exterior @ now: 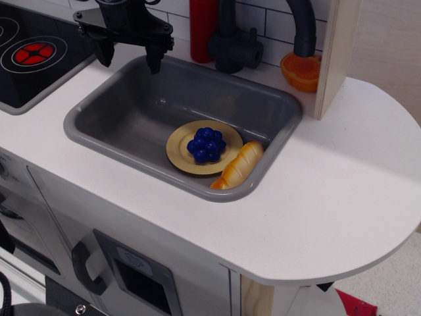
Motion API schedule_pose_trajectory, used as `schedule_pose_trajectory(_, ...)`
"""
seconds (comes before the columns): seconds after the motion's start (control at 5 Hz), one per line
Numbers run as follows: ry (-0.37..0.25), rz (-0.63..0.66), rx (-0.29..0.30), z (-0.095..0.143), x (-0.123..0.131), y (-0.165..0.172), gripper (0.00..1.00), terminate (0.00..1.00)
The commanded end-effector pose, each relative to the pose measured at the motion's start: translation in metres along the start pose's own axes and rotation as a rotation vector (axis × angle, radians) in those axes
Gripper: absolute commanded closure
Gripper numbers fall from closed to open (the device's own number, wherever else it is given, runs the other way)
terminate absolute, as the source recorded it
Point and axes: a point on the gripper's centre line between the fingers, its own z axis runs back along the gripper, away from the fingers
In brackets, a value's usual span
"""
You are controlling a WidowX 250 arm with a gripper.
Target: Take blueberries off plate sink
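The dark-blue blueberries (206, 145) sit in the middle of the tan-yellow plate (181, 155). The plate lies on the floor of the grey sink (131, 112), toward its front right corner. My black gripper (128, 61) hangs above the sink's back left rim, well away from the berries to their upper left. Its two fingers are spread apart and hold nothing.
An orange-tan bread loaf (240, 164) leans in the sink's front right corner, touching the plate's edge. A black stovetop (33, 52) lies left of the sink. A black faucet (233, 39), a red bottle (202, 26) and an orange half (300, 71) stand behind it.
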Motion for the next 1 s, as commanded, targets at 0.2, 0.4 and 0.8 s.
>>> schedule_pose_trajectory(0.2, 0.035, -0.008, -0.023, 0.000, -0.017, -0.026, 0.00, 0.00)
schedule_pose_trajectory(0.4, 0.038, 0.004, -0.084, 0.003, -0.026, -0.048, 0.00, 0.00)
schedule_pose_trajectory(0.8, 0.115, -0.005, -0.123, 0.001, -0.029, -0.090, 0.00, 0.00)
